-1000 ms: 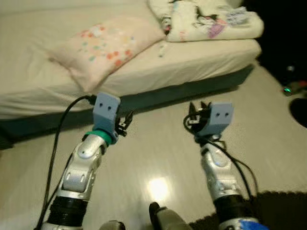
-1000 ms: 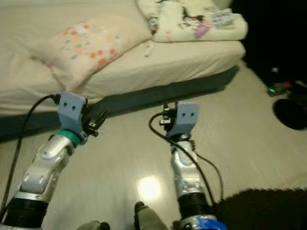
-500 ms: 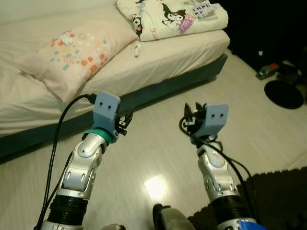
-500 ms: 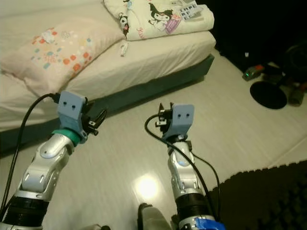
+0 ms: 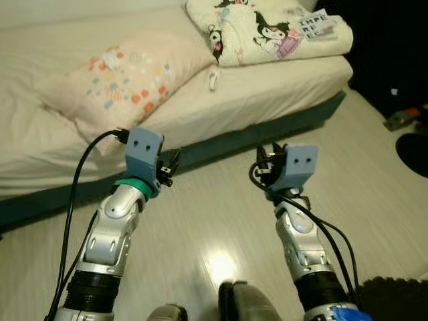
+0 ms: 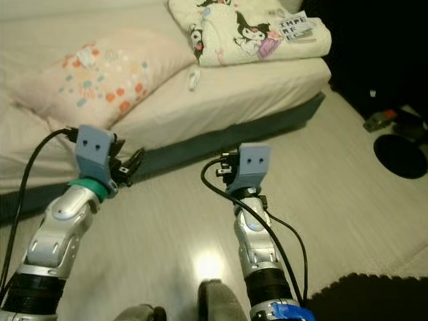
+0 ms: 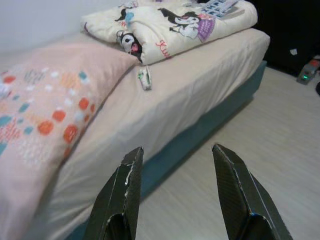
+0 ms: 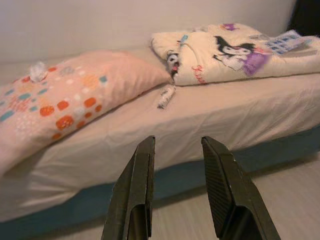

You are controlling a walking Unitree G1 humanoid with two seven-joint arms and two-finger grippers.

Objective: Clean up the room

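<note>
Robot is standing on the floor [image 5: 374, 180] facing the bed [image 5: 267, 100], both arms raised in front of it, probably so the wrist cameras are looking at the mattress while it's picking something to tidy. Left pincer [image 7: 176, 159] is spread and carrying nothing, sitting at about 9 o'clock in the head view, just short of the bed edge. Right pincer [image 8: 177, 147] is also parted with nothing between its fingers, at roughly 3 o'clock, over bare floor.

The likely cleanup item is the small whitish wrapper [image 5: 214, 79], some little tube or packet, too small to tell which. It's lying on the sheet at about 12 o'clock, in the gap between the pillow [image 5: 127, 83] and the folded blanket [image 5: 267, 30], touching neither as far as I can see. It's looking like stray litter, as do the crumpled white scrap on the pillow and the printed paper or packet on the blanket.

My guess is it's at the approach stage, nothing grabbed yet. A dark mat [image 6: 374, 297] is sitting at 5 o'clock by its feet.
</note>
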